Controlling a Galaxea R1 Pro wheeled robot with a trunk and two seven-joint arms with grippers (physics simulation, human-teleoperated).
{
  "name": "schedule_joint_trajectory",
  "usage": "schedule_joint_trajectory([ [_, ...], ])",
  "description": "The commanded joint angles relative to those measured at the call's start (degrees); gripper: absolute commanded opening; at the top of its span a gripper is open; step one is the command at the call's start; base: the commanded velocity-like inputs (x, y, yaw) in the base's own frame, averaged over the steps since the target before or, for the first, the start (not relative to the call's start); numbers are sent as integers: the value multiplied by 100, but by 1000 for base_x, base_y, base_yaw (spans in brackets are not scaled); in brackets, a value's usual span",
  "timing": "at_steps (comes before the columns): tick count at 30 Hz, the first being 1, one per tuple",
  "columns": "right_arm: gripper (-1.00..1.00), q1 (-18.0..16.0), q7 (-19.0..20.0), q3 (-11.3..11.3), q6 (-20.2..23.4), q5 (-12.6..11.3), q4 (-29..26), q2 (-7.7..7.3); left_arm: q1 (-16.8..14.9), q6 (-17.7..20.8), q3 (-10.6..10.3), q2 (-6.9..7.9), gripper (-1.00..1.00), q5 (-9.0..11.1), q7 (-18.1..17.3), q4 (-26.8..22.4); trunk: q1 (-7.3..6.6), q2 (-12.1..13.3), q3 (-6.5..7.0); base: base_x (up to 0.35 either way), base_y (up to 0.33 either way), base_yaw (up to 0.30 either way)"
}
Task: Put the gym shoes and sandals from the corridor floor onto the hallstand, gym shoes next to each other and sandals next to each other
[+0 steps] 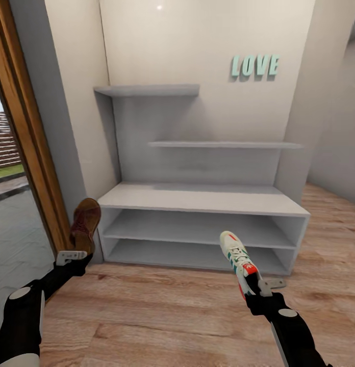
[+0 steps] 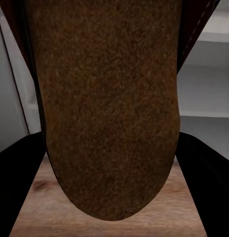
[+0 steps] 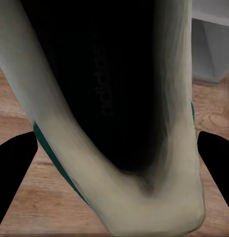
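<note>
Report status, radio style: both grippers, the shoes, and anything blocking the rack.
Left gripper shut on sandal. Right gripper shut on gym shoe. Hallstand ahead, bench and slots bare. Nothing in the way.

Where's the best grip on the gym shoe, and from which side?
As now: the right gripper is shut on the gym shoe's heel collar from behind. The narrow heel lets the jaws clasp it from both outer sides, leaving the toe free toward the hallstand.
</note>
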Motion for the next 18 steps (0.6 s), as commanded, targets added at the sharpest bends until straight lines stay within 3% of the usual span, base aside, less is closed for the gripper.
schedule_joint_trajectory([
  [1,-100,-6,53,-14,24,58,-7,5,-6,44,13,-3,-100,-11,-41,-9,-2,-3,-6,-28,0,-180],
  [3,-100,-4,50,-128,25,58,-18,-6,-6,49,4,-3,-100,-16,-24,75,-2,-3,-6,-7,0,-180],
  [5,-100,-4,50,-424,25,56,-22,-8,-6,57,-35,-3,-100,-26,15,205,-2,-3,-6,-2,0,-68],
  [8,-100,-4,55,-1077,24,52,-24,-5,-6,126,-176,-3,-100,-39,193,294,-2,-3,-6,-1,0,-23],
  [10,-100,-6,57,-1574,27,51,-26,-4,-6,402,-369,-3,-100,-123,433,317,-2,-3,-6,0,0,-7],
  [12,-100,-5,72,-2109,31,50,-30,-7,-6,825,-680,-3,-100,-224,774,327,-2,-3,-6,0,0,-3],
  [13,-100,-4,82,-2518,35,47,-32,-18,-6,1107,-989,-3,-100,-264,1052,326,-2,-3,-6,0,0,-1],
  [14,-100,-4,84,-2661,36,46,-32,-22,-6,1182,-1098,-3,-100,-270,1141,326,-2,-3,-6,0,0,0],
  [16,-100,-7,95,-3309,48,43,-29,-32,-6,1373,-1510,-3,-100,-286,1413,325,-2,-3,-6,0,0,0],
  [18,-100,-5,103,-4435,62,41,-16,-51,-6,1502,-1955,-37,-100,-294,1583,325,-2,-3,-6,0,0,0],
])
